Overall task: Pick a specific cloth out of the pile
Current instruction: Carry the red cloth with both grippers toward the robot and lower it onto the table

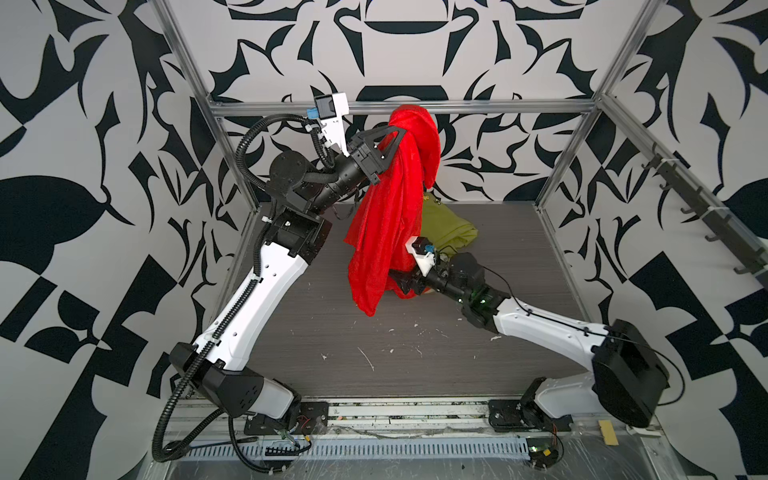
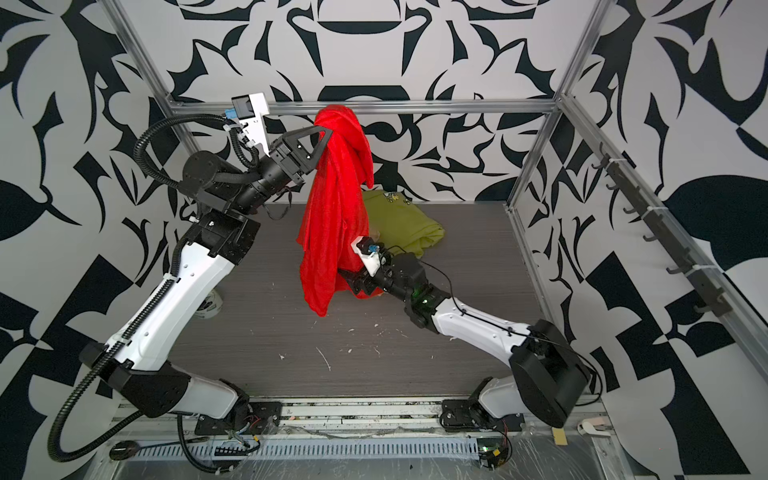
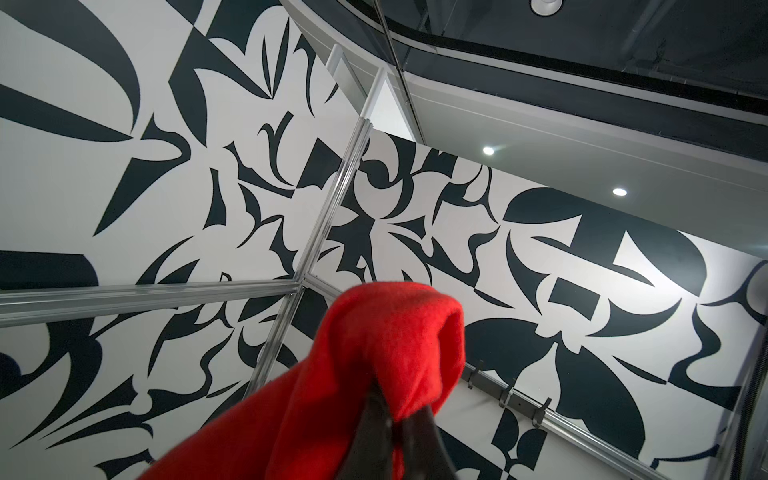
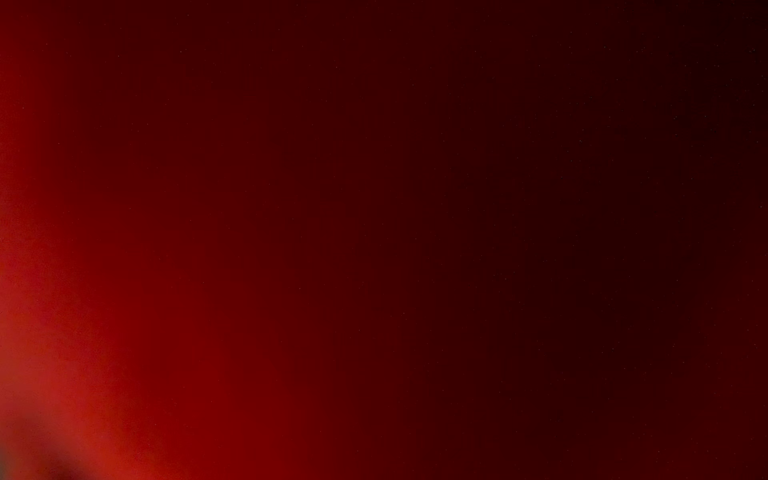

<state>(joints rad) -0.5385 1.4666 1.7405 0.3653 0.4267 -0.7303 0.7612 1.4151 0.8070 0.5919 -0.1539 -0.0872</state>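
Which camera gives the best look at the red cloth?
A top view: the red cloth hangs full length from the left gripper. The left wrist view shows only its bunched top; the right wrist view is red blur.

No legible text, label, brand or number found in any view; the small yellow print on the olive-green cloth (image 2: 405, 226) is too blurred to read.

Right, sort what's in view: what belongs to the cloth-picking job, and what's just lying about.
Job: red cloth, held up by the left gripper; right gripper low against it; green cloth behind.
Lying about: white scraps on the table; hook rail.
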